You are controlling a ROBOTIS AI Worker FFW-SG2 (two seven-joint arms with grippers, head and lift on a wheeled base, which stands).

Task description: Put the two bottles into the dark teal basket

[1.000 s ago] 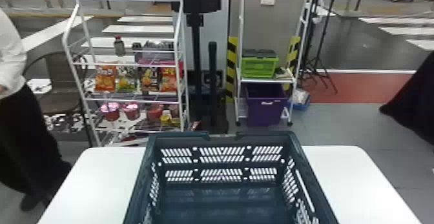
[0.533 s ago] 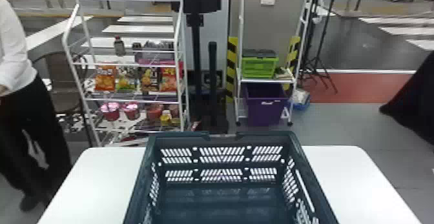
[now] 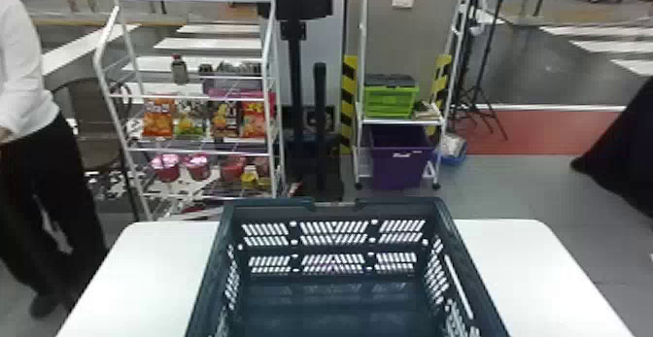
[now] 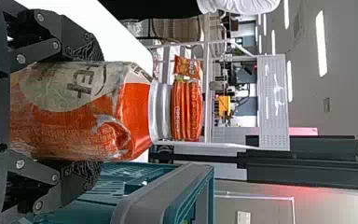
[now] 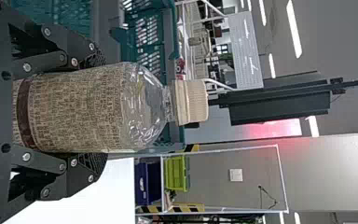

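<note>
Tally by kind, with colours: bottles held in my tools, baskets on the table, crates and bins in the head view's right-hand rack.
Bottles: 2, orange-red bottle and clear bottle
Baskets: 1, dark teal basket
Crates: 1, green crate
Bins: 1, purple bin
Total: 5

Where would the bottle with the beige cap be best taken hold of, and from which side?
Likely around the labelled body of the bottle, squeezed from opposite sides, as the right gripper holds it; that part is broad and nearly straight-sided, while the shoulder tapers towards the cap.
</note>
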